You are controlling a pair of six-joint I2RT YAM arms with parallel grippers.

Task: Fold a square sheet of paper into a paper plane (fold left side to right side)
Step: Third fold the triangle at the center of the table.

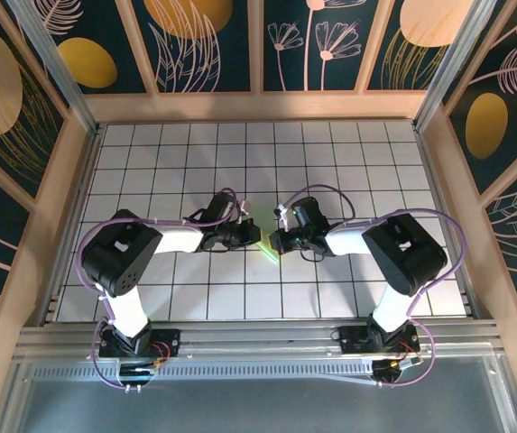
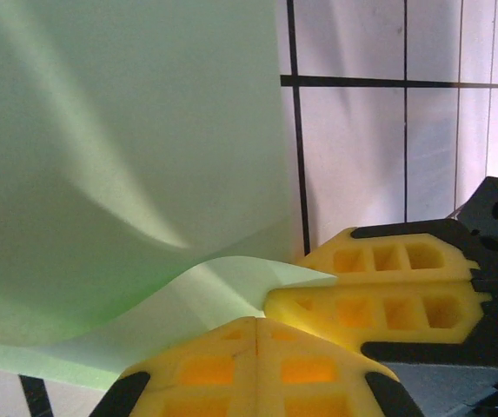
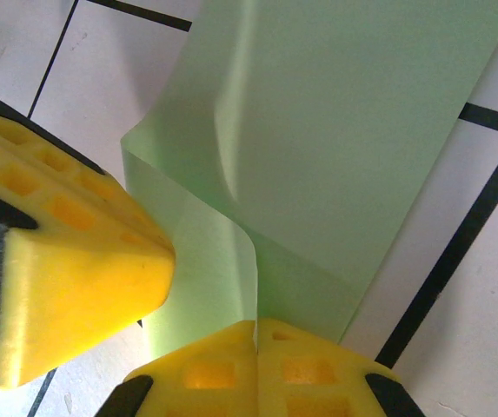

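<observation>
The left gripper and right gripper are meeting tip to tip at the middle of the table. Each is pinching its jaws shut on the pale green sheet of paper, which is bowing up between them, its long axis running near to far.

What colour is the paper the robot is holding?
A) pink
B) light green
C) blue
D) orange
B: the square sheet of paper, pinched in the right end effector, is pale light green against the white tiles.
</observation>
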